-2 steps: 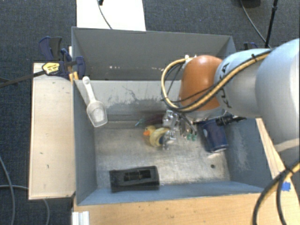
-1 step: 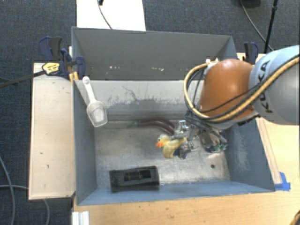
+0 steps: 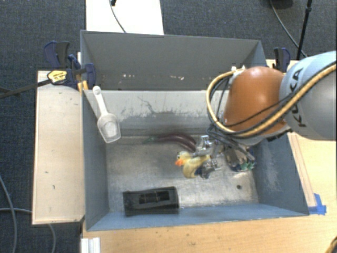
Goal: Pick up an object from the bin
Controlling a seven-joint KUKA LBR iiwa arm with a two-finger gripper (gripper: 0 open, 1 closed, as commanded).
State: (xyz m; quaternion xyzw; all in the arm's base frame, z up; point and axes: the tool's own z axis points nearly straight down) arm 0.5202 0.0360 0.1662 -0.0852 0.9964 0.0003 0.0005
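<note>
**Colours in the Grey Bin**

Dull grey all over the metal bin (image 3: pixel 95 167), scuffed paler along the back wall. Bright yellow for the small toy duck (image 3: pixel 189 163), orange at its beak. Flat black for the oblong block (image 3: pixel 151 201). Milky white for the plastic scoop (image 3: pixel 105 119). Dark maroon for the curved tube (image 3: pixel 176 138). Silvery metal on the hand (image 3: pixel 208 159). Glossy orange-brown on the wrist cover (image 3: pixel 255 101), looped with yellow cable (image 3: pixel 209 101). Pale grey on the arm (image 3: pixel 321 115), lettered in black.
</note>
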